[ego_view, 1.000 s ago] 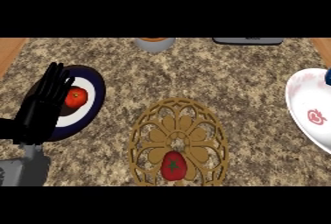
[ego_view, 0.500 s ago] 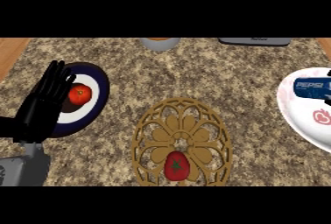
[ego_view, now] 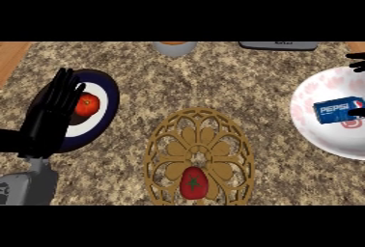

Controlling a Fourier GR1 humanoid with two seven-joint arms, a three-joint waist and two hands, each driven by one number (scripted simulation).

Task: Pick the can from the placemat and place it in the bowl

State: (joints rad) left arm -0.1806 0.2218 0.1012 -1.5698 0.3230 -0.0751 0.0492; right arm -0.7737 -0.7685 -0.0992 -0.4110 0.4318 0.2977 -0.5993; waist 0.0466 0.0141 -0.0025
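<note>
speckled brown stone counter (ego_view: pixel 214 77) fills the view, with a strip of wood showing at its upper left corner.

left hand (ego_view: pixel 50 113) stands at the view's left, resting, fingers straight and pointing up, holding nothing. it overlaps the left part of a dark blue and white plate (ego_view: pixel 103 103), and a red round fruit (ego_view: pixel 87 104) lies on the plate just beside the fingertips. the grey forearm (ego_view: pixel 28 185) runs down out of the lower left corner.

right hand (ego_view: pixel 358 62) shows only as black bits at the right edge, one above the bowl's rim and one at the can's right end. most of it is cut off, so how far it is opened, and whether it has hold of the can, cannot be told.

the white bowl (ego_view: pixel 321 135), patterned with pale pink, sits at the right and is cut by the edge. the blue can (ego_view: pixel 337 109) lies on its side inside the bowl's outline, label up, its right end reaching the frame's edge.

a gold openwork placemat (ego_view: pixel 171 144) lies at the middle, well apart from the bowl, with a red oval thing (ego_view: pixel 192 183) bearing a small green mark on its lower part. at the top, a grey cup (ego_view: pixel 175 47) and a dark flat object (ego_view: pixel 278 45) are both cut off and hard to make out.
</note>
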